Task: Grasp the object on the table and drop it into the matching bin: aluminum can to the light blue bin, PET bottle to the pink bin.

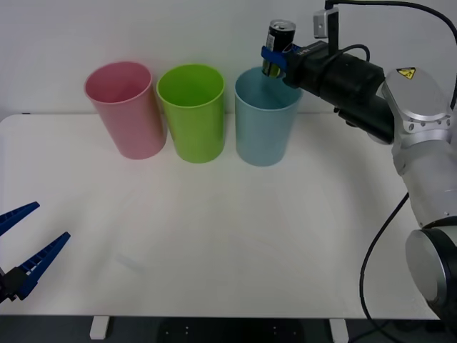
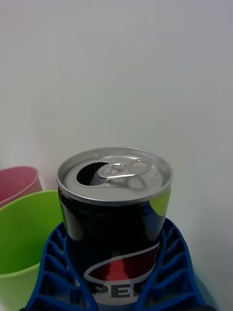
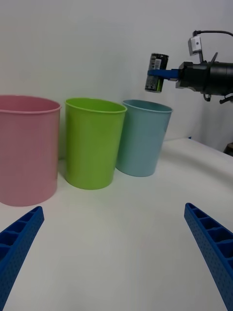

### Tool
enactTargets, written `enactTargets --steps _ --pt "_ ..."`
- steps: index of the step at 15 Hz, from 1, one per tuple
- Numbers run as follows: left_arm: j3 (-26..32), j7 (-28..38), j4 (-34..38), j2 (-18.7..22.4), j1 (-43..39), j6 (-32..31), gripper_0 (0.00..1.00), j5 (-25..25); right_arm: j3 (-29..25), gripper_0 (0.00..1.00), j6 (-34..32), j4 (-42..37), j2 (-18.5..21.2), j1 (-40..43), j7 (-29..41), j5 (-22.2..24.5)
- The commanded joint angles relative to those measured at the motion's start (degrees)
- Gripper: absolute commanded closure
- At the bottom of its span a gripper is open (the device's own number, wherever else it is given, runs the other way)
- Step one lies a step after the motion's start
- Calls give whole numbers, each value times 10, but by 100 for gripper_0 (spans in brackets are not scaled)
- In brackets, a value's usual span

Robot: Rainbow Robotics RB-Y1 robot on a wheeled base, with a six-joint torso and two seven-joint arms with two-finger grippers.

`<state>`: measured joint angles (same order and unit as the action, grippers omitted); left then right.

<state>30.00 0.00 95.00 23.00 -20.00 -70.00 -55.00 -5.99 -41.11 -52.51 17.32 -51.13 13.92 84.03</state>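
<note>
The can's [image 2: 114, 214] lower part is cut off by the picture's edge and its sides are covered by the right pincer's fingers [image 2: 51, 272], the pink bin [image 2: 17, 182] runs past the edge, and the left pincer [image 1: 25, 246] is partly cropped.

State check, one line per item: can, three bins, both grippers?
aluminum can: upright, opened top, held in the air above the light blue bin's mouth.
light blue bin: upright on the table, open, nothing seen inside.
lime-green bin: upright, empty.
pink bin: upright, nothing seen inside.
right gripper: shut on the can.
left gripper: open, idle at the table's near left edge.
</note>
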Motion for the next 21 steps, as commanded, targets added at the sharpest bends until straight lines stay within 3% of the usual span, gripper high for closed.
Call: enactTargets --steps 1,2,3,11,21 --pt "0 0 0 0 0 0 0 0 0 81 -2 0 -1 0 -2 0" --pt "0 0 0 0 0 0 0 0 0 31 -1 0 -1 0 -2 0" --pt "0 0 0 0 0 0 0 0 0 0 -1 0 -1 1 -2 -2" --pt "0 0 0 0 0 0 0 0 -3 0 -2 -8 -1 12 -13 -21" --pt "0 0 0 0 0 0 0 0 -4 0 -1 -259 22 221 1 -46"
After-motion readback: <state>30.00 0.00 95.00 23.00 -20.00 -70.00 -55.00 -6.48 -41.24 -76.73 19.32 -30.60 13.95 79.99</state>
